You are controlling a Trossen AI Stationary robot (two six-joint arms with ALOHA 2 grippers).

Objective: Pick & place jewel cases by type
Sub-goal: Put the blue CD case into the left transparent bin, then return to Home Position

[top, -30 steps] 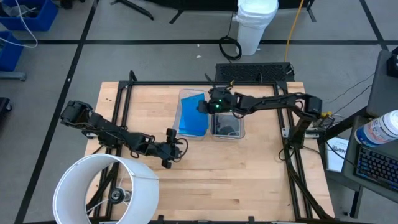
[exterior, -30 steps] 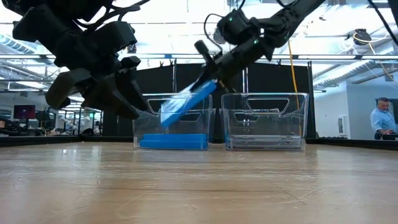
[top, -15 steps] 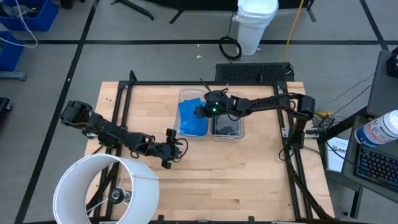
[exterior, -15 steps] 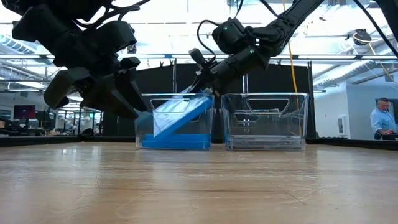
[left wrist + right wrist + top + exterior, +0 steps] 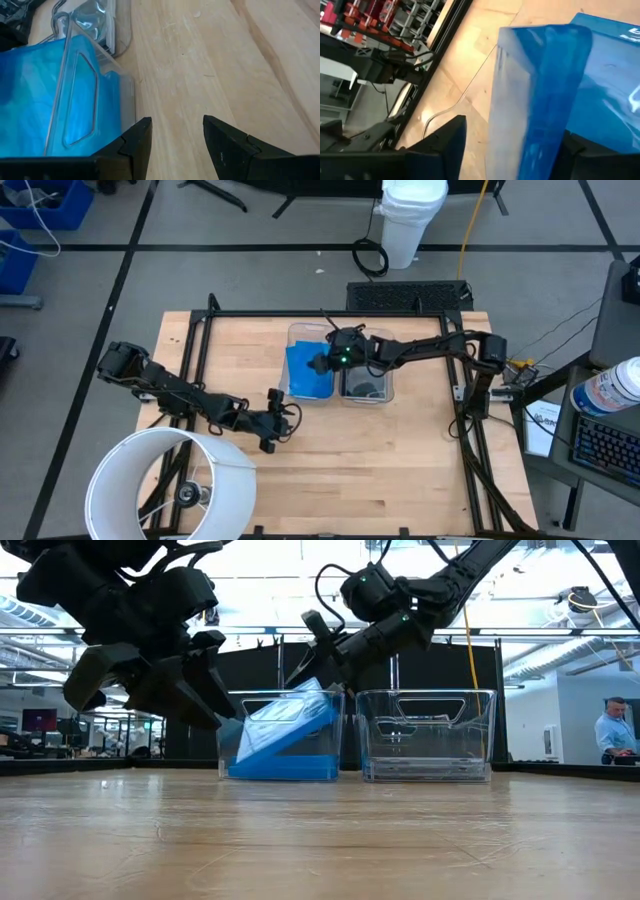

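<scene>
— Wooden tabletop with a black frame round it, both arms over it, workshop behind. How far along does the sorting look to you?

— Close to done, I'd judge. Two clear bins sit side by side near the back. The left bin has blue jewel cases stacked flat in the bottom, and one more blue case is leaning on that pile, tilted, its high edge up by the bin's rim.

— Is the right gripper holding that one?

— Doesn't look like it. It hangs just above the raised edge, fingers parted, though from table height I see no gap between them and the case. From its own camera the fingers stand on either side of the blue edge, apart.

— And the dark cases?

— Something dark lies in the right bin from above, which I take for the smoky ones. I can't count them.

— Left arm?

— Parked low over the boards in front of the bins, left gripper empty, fingers spread fairly wide, nothing between them but bare wood.

— Anything left to pick?

— I see no loose case on the table, so what's left may be only that tilted one settling flat
</scene>
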